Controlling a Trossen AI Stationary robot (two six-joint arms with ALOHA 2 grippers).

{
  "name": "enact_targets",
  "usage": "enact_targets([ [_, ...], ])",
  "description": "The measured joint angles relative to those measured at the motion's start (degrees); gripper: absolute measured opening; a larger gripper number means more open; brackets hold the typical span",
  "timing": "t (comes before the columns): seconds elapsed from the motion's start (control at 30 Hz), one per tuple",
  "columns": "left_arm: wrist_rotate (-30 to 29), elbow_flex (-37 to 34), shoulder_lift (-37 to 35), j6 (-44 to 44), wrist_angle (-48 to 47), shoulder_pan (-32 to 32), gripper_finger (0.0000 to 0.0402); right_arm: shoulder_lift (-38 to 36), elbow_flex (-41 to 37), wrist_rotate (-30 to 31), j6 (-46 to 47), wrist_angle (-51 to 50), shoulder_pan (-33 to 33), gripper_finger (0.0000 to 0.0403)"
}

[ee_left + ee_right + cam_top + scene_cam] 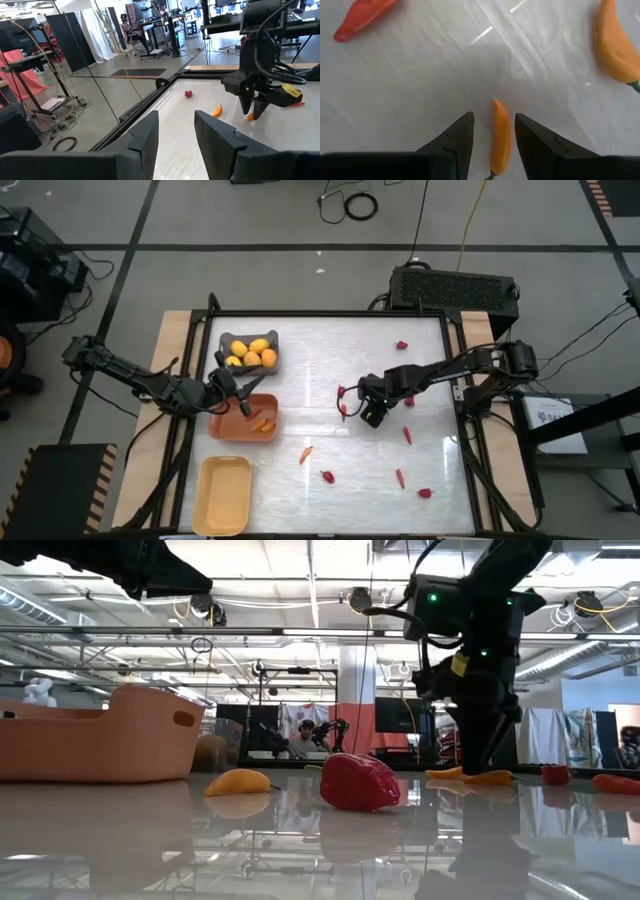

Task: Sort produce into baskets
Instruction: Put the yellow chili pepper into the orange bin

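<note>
My right gripper point(494, 131) points down at the table's middle point(349, 408) and is open. A thin little orange pepper point(500, 136) lies flat on the table between its fingertips, with a gap on either side. A bigger orange piece point(616, 44) and a red piece point(363, 17) lie close by. My left gripper point(176, 131) hangs open with nothing in it, level above the orange basket point(228, 428), which holds peppers. The grey basket point(228, 338) holds yellow fruits. The pale yellow basket point(223, 495) stands near the front left.
Loose red and orange pieces lie scattered over the right half of the table point(407, 434) point(425, 493) point(401, 345); one orange pepper and a red piece point(328, 476) lie nearer the baskets. A raised black frame point(455, 380) borders the table.
</note>
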Motion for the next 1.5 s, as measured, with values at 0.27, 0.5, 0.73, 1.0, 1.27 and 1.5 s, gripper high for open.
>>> enact_targets([
  [0.27,0.0,0.0,0.0,0.0,-0.1,0.0,0.0134,3.4,0.3,-0.1,0.4,0.2,0.1,0.0135],
  [0.5,0.0,0.0,0.0,0.0,-0.4,0.0,0.0134,5.5,0.3,-0.1,-1.3,0.5,0.1,0.0122],
  [0.73,0.0,0.0,0.0,0.0,-0.4,0.0,0.0134,3.2,0.1,-0.4,-1.5,0.0,0.1,0.0056],
  [1.0,0.0,0.0,0.0,0.0,-0.4,0.0,0.0134,2.1,-0.1,0.5,0.0,3.8,0.3,0.0005],
  [1.27,0.0,0.0,0.0,0.1,-0.4,0.0,0.0134,2.1,-0.1,0.4,-2.2,30.9,3.1,0.0005],
  [1.5,0.0,0.0,0.0,0.1,-0.4,0.0,0.0134,4.3,0.0,8.4,-9.3,68.7,6.5,0.0004],
])
